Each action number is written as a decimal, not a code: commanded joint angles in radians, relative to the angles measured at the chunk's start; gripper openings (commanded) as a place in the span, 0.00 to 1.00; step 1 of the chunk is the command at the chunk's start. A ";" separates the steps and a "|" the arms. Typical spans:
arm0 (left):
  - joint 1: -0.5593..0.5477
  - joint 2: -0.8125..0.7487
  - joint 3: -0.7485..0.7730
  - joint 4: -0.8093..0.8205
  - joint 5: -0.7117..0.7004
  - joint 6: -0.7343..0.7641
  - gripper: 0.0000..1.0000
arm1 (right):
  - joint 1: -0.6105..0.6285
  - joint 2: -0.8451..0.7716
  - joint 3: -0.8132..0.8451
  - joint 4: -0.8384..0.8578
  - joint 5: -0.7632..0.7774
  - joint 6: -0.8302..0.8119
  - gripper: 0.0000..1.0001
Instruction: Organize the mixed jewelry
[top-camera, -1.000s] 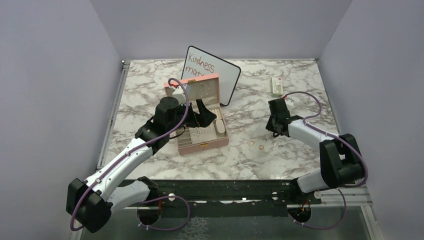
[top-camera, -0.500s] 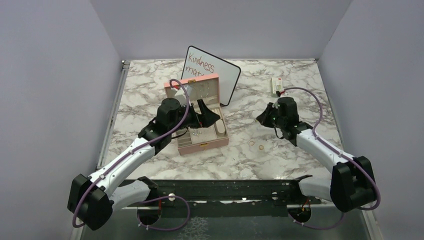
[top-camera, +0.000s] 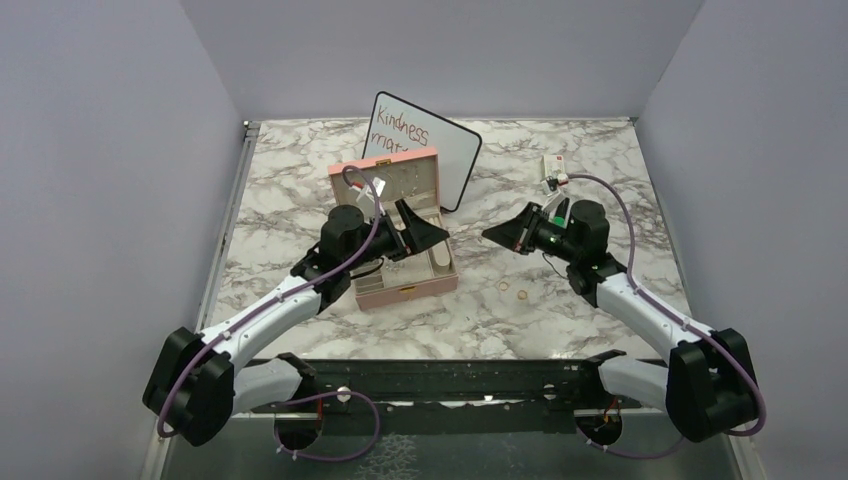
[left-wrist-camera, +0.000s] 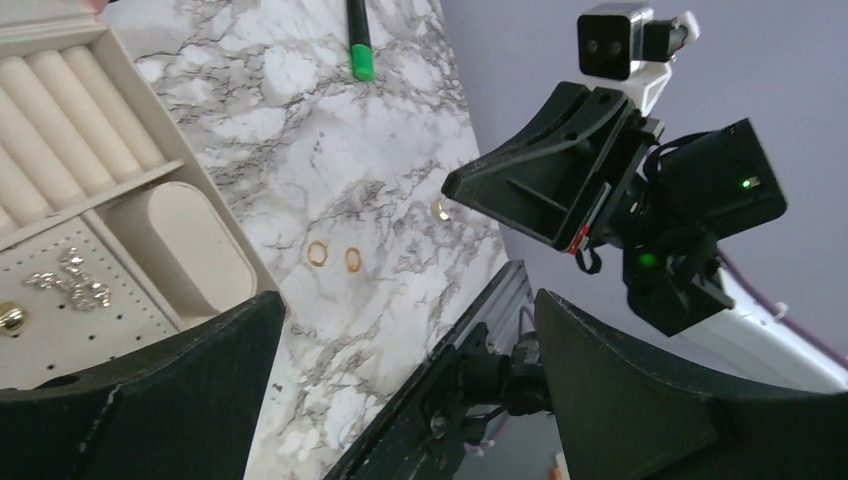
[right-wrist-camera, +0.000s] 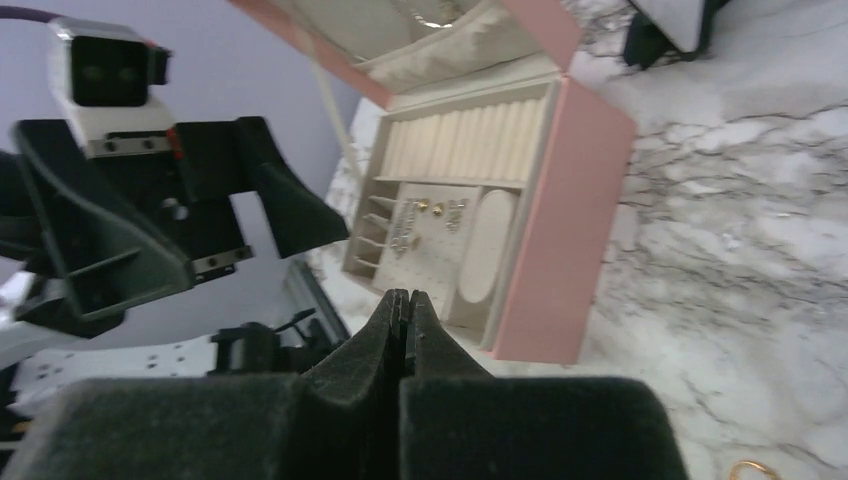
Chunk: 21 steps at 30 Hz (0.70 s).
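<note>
The open pink jewelry box (top-camera: 404, 283) stands at the table's middle left, with small gold and silver pieces (left-wrist-camera: 72, 285) in its perforated tray; they also show in the right wrist view (right-wrist-camera: 420, 215). Two gold rings (top-camera: 503, 286) (top-camera: 523, 293) lie on the marble to the right of the box, seen also in the left wrist view (left-wrist-camera: 317, 253) (left-wrist-camera: 353, 259). A third gold bit (left-wrist-camera: 440, 208) hangs from my right gripper's fingertips. My left gripper (top-camera: 420, 228) (left-wrist-camera: 405, 300) is open and empty above the box's right side. My right gripper (top-camera: 492, 235) (right-wrist-camera: 400, 297) is shut, raised, pointing left towards the box.
A whiteboard (top-camera: 440, 150) with red writing leans behind the box. A black marker with a green cap (left-wrist-camera: 357, 40) lies on the marble beyond the box. The black front rail (top-camera: 450, 375) runs along the near table edge. Grey walls close in three sides.
My right arm swung up and left; its shut gripper turned from pointing down at the table to pointing at the box. My left gripper shifted right, still open.
</note>
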 joint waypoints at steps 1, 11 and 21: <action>-0.011 0.039 0.016 0.124 0.057 -0.093 0.93 | 0.005 -0.017 -0.045 0.251 -0.155 0.213 0.01; -0.075 0.135 0.023 0.315 0.072 -0.244 0.83 | 0.031 -0.023 -0.118 0.488 -0.167 0.433 0.01; -0.125 0.176 0.029 0.445 0.030 -0.293 0.75 | 0.055 -0.019 -0.151 0.588 -0.128 0.546 0.01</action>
